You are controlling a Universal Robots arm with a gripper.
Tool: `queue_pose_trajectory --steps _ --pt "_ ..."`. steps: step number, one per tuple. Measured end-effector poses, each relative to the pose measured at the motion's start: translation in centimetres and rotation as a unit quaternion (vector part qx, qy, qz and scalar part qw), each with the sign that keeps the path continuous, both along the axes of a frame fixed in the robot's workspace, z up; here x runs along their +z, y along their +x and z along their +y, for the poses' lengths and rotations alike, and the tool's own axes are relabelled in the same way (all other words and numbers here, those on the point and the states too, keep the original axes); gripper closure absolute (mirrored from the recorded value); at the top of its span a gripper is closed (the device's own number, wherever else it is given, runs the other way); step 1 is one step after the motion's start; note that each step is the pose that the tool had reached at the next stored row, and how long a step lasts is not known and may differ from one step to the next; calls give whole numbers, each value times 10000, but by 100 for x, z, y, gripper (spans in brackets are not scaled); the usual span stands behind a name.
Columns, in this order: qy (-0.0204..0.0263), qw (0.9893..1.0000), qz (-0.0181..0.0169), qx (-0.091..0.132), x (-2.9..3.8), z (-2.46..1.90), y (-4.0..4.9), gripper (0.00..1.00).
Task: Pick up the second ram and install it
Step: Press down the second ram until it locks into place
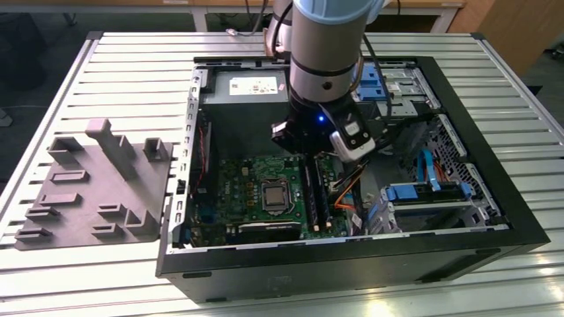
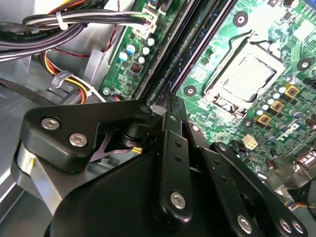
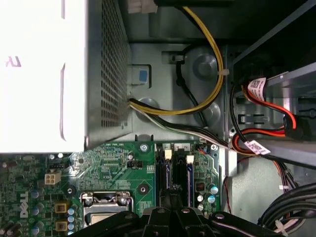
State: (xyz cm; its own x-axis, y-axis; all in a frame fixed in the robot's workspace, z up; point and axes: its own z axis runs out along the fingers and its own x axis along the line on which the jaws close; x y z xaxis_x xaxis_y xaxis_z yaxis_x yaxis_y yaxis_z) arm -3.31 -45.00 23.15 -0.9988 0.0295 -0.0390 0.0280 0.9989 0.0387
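The gripper (image 2: 170,106) sits low over the memory slots (image 3: 174,173); whether its jaws grip the second ram I cannot tell; a tilted stick could jam or bend against the motherboard (image 1: 255,181).

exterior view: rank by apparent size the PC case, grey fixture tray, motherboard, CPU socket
1. PC case
2. grey fixture tray
3. motherboard, partly hidden by the arm, so its place against the tray is unsure
4. CPU socket

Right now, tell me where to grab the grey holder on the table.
Probably the tall upright fin of the grey holder, from straight above, pinching its thin sides: it stands clear, while the rest lies flat on the table.
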Motion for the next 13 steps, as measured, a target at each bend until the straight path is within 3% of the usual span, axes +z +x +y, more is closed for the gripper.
queue_pose_trajectory --steps 13 --pt "0 9999 0 -131 -18 89 0 89"
